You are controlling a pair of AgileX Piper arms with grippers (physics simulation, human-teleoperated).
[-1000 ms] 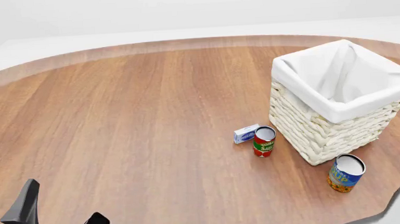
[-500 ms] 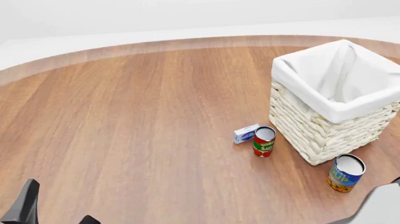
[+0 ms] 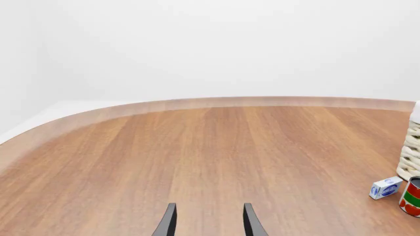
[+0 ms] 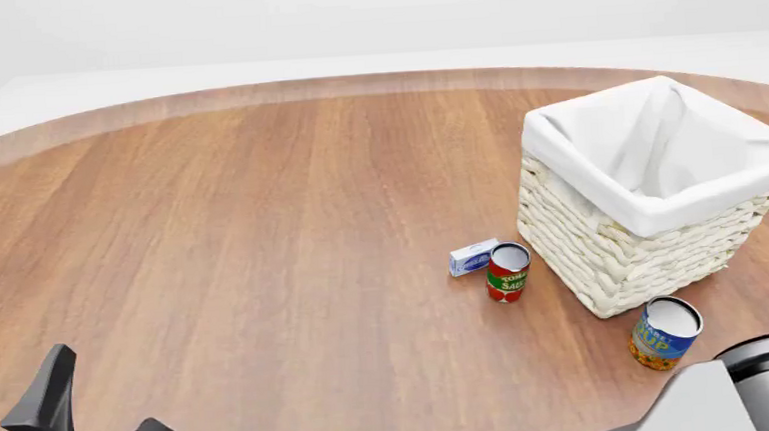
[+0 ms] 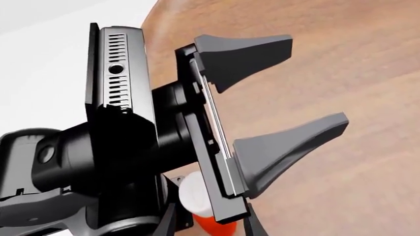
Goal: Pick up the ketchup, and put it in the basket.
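While the front view shows no ketchup, the right wrist view catches it [image 5: 195,189], white cap up, half hidden behind the right gripper | left fingers spread wide, empty | right gripper [image 5: 210,227] fingertips apart, bottle seen between them, contact unclear | basket [image 4: 601,252] stands far right on the table [image 4: 264,213].
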